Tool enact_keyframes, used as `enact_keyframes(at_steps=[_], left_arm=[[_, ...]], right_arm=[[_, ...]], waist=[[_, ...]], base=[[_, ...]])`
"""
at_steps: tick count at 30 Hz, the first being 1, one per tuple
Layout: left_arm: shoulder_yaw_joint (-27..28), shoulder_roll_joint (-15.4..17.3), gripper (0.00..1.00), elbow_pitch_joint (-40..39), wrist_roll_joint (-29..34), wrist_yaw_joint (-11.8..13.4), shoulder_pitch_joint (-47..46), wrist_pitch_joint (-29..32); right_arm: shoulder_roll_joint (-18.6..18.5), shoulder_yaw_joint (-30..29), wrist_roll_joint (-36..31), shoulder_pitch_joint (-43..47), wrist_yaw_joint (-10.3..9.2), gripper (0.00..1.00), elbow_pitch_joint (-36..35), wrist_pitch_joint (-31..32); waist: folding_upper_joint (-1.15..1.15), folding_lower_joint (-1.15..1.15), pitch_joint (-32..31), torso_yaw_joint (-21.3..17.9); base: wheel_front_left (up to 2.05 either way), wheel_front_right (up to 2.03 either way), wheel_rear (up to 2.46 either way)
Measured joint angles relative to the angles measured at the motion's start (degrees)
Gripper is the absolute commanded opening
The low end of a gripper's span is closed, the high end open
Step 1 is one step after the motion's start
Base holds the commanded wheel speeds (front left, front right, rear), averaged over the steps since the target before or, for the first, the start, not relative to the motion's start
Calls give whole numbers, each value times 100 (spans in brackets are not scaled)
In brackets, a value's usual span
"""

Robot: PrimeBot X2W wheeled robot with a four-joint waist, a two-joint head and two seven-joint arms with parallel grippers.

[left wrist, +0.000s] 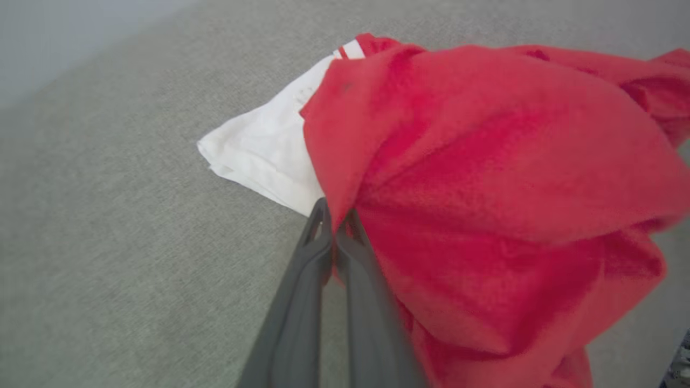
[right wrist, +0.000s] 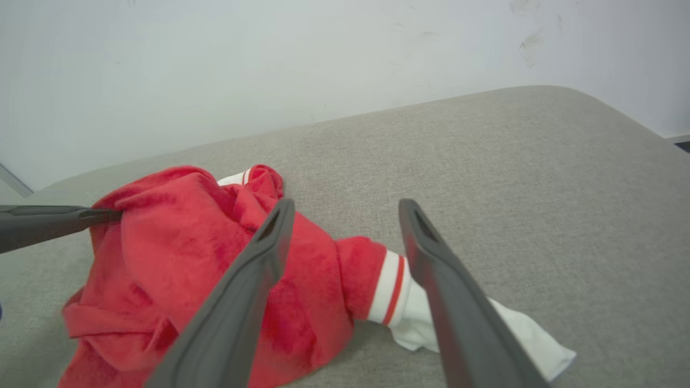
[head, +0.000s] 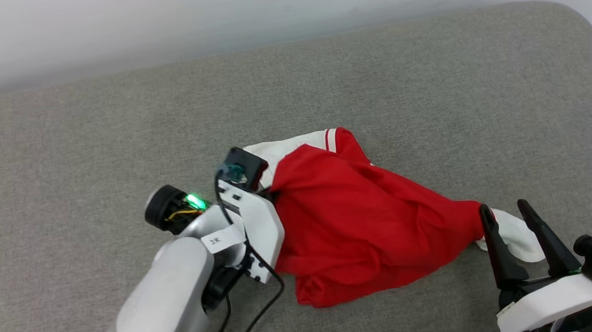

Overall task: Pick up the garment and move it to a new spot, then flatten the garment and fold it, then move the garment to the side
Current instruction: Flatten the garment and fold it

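Note:
The garment (head: 362, 218) lies crumpled on the grey cushion, red body up, its lettering hidden. One white sleeve (left wrist: 264, 151) with striped trim sticks out at the far left, the other white sleeve (right wrist: 415, 318) at the near right. My left gripper (left wrist: 335, 214) is shut on a fold of red cloth at the garment's left edge and lifts it a little; its wrist (head: 250, 216) covers the fingers in the head view. My right gripper (head: 505, 211) stands open just above the right sleeve, one finger on each side of it, holding nothing.
The grey upholstered cushion (head: 116, 126) stretches wide around the garment, with bare room to the left, behind and to the right. A pale wall (right wrist: 269, 64) runs along its far edge. The cushion's rounded right corner (head: 586, 26) drops off to the floor.

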Motion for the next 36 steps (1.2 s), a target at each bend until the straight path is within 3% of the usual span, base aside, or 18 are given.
enact_keyframes(at_steps=[4,12,20,27,28,29,36], left_arm=[[191,254,0,-527,74,276,292,-288],[359,670,0,-1708,-85,889,1903,-242],[237,633,0,-2210,-493,1333,3465,-41],[45,398,0,-2009,-844,1354,4064,-43],[33,366,31,-1983,-848,1350,4064,-60],[25,331,100,-1959,-882,1346,4063,-68],[229,312,100,-2191,-499,1406,3742,-865]], right_arm=[[0,-103,11,15,0,100,74,-8],[0,-208,-11,93,0,100,54,63],[0,-307,-70,243,0,100,-132,214],[1,-293,-119,319,0,100,-277,358],[0,-299,-131,346,0,100,-300,374],[0,-301,-132,370,0,100,-318,392],[0,-326,-192,471,0,100,-502,466]], waist=[[0,0,-78,95],[0,0,-313,408],[0,-1,-607,722],[0,-1,-815,829],[0,-1,-834,829],[0,-1,-853,826],[0,-1,-1003,734]], base=[[0,0,0],[0,0,0],[0,0,0],[0,0,0],[0,0,0],[0,0,0],[0,0,0]])
